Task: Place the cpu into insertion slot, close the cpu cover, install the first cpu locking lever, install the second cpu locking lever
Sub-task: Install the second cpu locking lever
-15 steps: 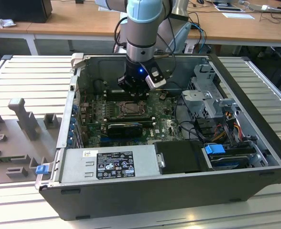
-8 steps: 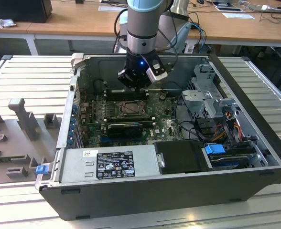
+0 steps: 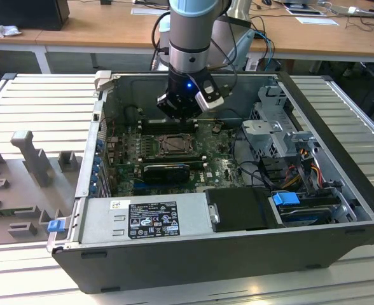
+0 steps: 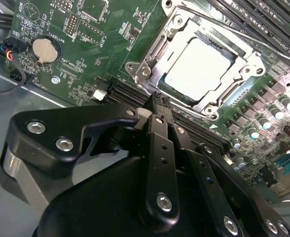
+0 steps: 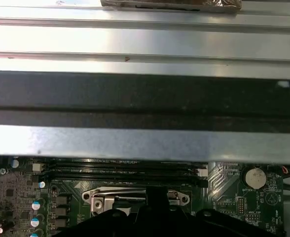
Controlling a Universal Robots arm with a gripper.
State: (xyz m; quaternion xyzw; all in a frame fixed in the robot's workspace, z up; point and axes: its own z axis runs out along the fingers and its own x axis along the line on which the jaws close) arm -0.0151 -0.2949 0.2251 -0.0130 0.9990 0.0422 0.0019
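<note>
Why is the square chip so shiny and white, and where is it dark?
In the second wrist view, light glares off the cpu, washing its face almost white, while the black gripper up close looks soft-edged. In the first wrist view, the metal case rail gleams pale above a dark shadow band. In the exterior view, the case inside is dim and a blue light glows on the arm.
</note>
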